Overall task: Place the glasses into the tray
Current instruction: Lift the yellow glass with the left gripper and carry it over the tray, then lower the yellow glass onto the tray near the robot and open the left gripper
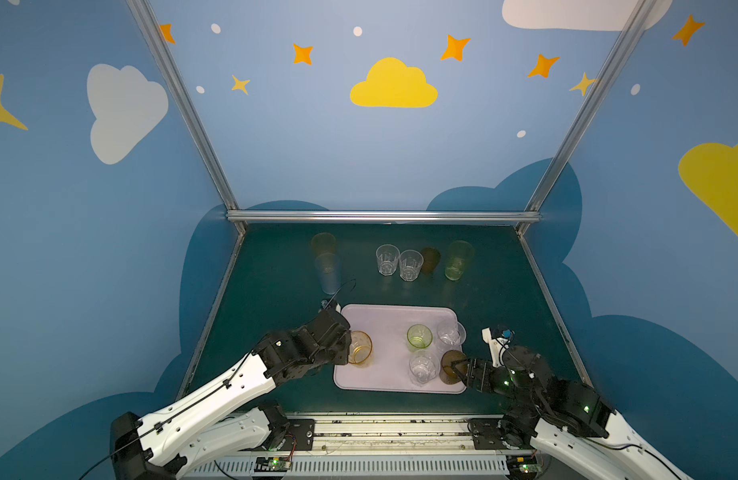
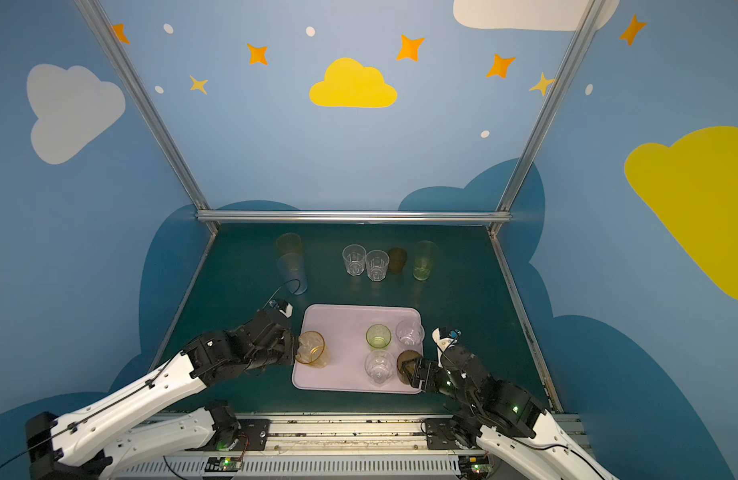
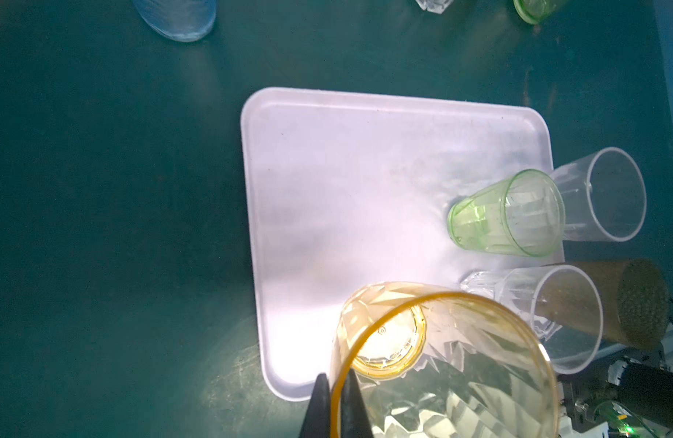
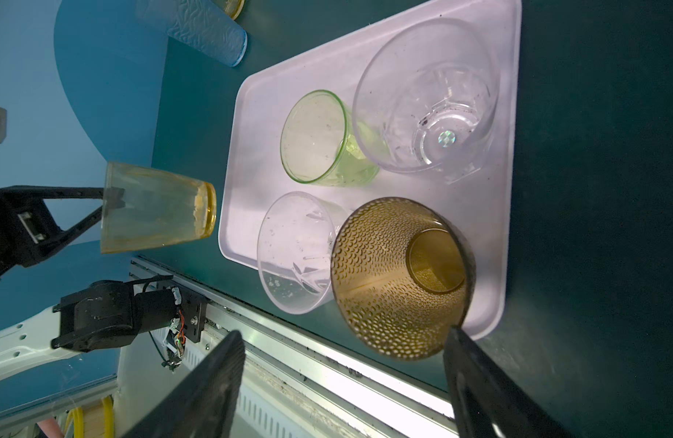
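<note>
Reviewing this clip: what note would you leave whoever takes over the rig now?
Left hand: shut on the rim of the amber glass, at the left edge of the tray, not released.
Right hand: open at the brown glass, which stands in the tray's near right corner.
Done: short green glass and two clear glasses also in the tray.
Left: set the amber glass down, then move six from the back of the table: orange glass, blue glass, two more clear glasses, second brown glass, tall green glass.
</note>
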`<action>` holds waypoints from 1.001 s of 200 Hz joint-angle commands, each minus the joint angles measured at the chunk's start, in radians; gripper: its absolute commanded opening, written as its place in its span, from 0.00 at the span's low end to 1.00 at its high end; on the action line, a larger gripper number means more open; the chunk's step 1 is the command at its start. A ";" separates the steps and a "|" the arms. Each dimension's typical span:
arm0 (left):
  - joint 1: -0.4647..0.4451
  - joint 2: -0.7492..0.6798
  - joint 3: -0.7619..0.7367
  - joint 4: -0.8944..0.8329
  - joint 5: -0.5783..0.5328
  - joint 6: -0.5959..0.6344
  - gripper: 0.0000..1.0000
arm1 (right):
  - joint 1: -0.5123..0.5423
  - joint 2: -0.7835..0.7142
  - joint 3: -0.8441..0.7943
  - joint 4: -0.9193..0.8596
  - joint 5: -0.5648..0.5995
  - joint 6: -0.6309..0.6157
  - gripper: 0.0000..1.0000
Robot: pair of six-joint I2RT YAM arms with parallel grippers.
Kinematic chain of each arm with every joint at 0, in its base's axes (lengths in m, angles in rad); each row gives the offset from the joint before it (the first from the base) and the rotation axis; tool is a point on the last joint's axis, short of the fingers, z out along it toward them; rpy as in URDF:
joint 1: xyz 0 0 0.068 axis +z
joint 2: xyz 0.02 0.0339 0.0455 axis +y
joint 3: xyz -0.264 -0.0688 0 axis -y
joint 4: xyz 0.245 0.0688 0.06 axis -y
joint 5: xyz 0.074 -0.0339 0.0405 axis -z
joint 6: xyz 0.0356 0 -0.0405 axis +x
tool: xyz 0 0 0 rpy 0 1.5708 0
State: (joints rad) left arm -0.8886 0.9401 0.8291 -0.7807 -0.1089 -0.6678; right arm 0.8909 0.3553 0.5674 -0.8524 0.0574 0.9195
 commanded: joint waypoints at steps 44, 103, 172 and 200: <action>-0.103 0.057 -0.054 0.150 -0.002 -0.071 0.04 | -0.003 0.023 0.044 0.053 -0.014 0.012 0.82; -0.141 0.156 -0.055 0.219 -0.005 -0.075 0.04 | -0.004 0.022 0.083 0.061 -0.020 0.019 0.82; -0.174 0.303 -0.022 0.250 -0.010 -0.076 0.04 | -0.004 0.033 0.077 0.062 -0.023 0.028 0.82; -0.175 0.345 -0.005 0.238 -0.026 -0.071 0.04 | -0.004 0.030 0.074 0.064 -0.028 0.030 0.82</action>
State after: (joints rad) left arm -1.0615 1.2606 0.7944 -0.5388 -0.1059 -0.7387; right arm 0.8909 0.3824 0.6228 -0.8017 0.0372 0.9447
